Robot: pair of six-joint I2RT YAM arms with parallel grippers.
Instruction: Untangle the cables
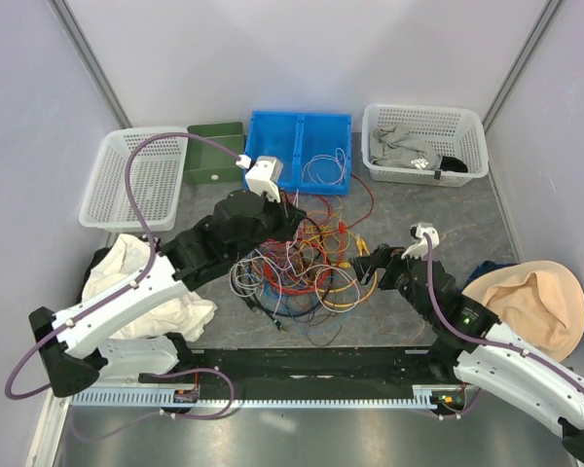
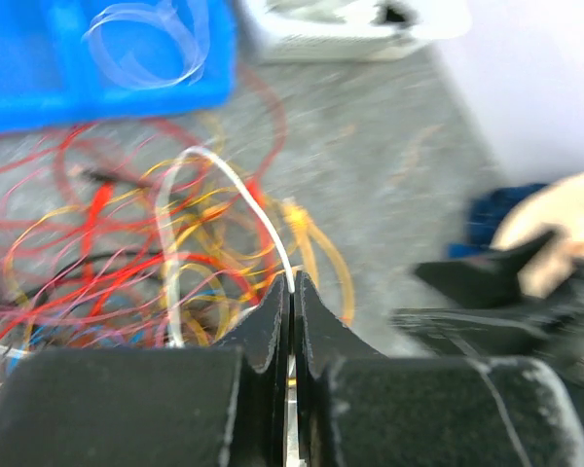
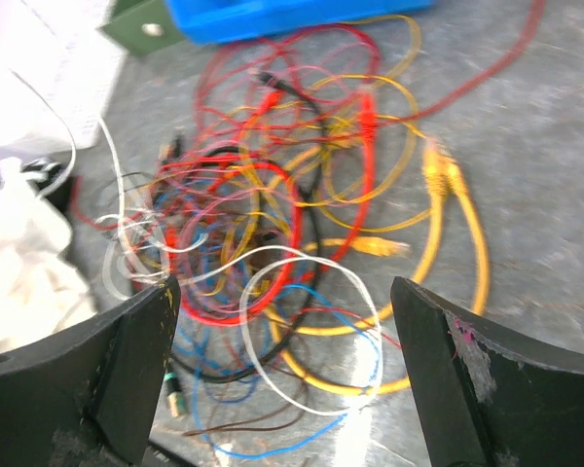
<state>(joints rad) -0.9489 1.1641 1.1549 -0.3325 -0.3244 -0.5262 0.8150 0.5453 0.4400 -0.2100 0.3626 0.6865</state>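
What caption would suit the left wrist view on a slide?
Left gripper pinching a white cable above the red and yellow tangle, blue tray behind.

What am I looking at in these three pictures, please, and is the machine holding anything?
These are two robot arms fixed at the near edge of a grey table, each ending in a two-finger gripper. The wide picture comes from a camera above and behind them. The other two come from cameras on the left and right wrists, so you see each arm's own fingers. In the middle lies a tangle of cables: red, orange, yellow, white, blue and black. Behind it stand a left basket, a green bin, a blue tray and a right basket. The left gripper is shut on a white cable from the pile. The right gripper is open over the tangle and holds nothing.
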